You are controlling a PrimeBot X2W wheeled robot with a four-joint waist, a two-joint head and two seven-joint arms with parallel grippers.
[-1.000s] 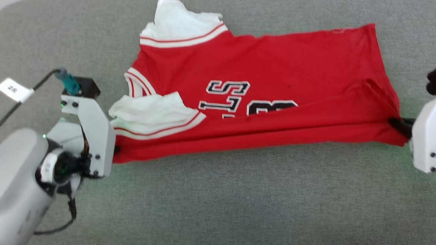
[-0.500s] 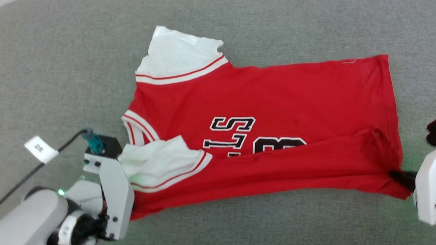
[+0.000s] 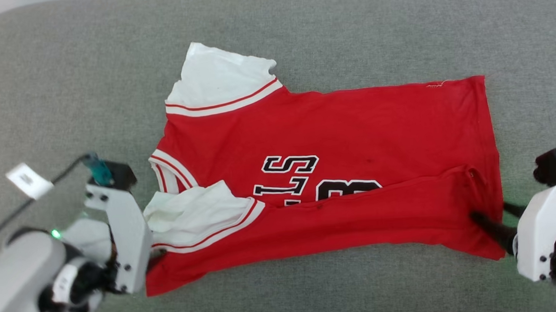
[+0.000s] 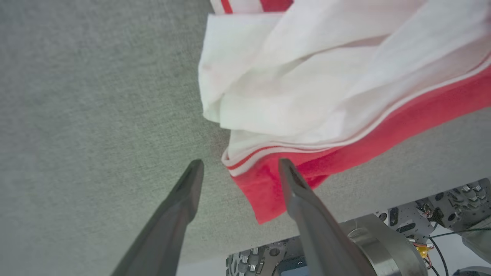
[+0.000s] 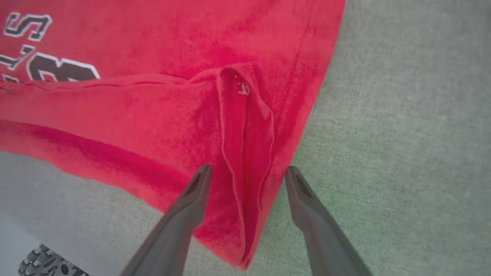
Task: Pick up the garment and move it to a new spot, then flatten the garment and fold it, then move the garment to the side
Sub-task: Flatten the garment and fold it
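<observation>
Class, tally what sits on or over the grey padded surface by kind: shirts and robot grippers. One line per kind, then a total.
shirt: 1
grippers: 2 (left gripper, right gripper)
total: 3

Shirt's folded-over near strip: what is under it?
The strip lies on the shirt's front, covering the lower part of the black lettering; the letters' upper parts show. Anything else beneath is hidden.
</observation>
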